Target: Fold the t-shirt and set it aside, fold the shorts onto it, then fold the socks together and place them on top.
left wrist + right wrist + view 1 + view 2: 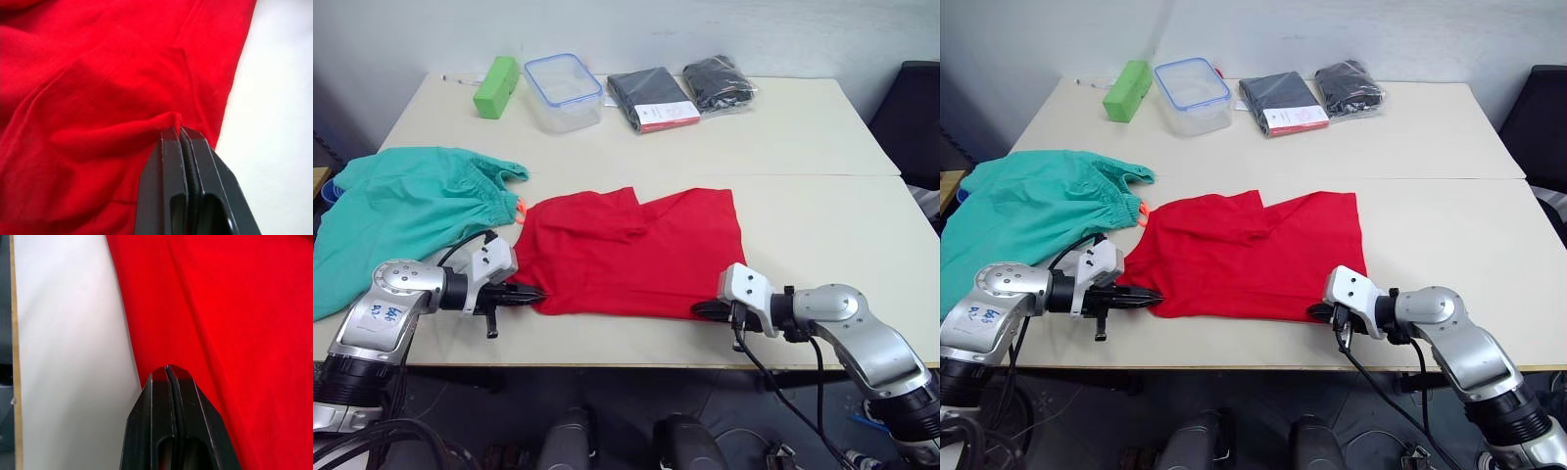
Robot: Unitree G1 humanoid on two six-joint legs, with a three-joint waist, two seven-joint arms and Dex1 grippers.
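The t-shirt (631, 253) is lying flat on the surface (822, 225) near its front edge, with the shorts (406, 211) spreading just beside it on the robot's left. The left gripper (530, 293) is reaching in at the near-left corner, its 2 fingers (171, 161) clenched on a small raised pleat of red cloth. The right gripper (703, 310) is sitting at the near-right corner with its fingers (168, 391) pressed together; whether cloth is actually caught between them I cannot tell.

This is looking like a straightening of the near hem. To do it well, both corners should be settling evenly along the near edge, keeping the hem taut so no crease is forming. The right grasp is worth confirming before pulling, since a slipped corner would be skewing the hem.
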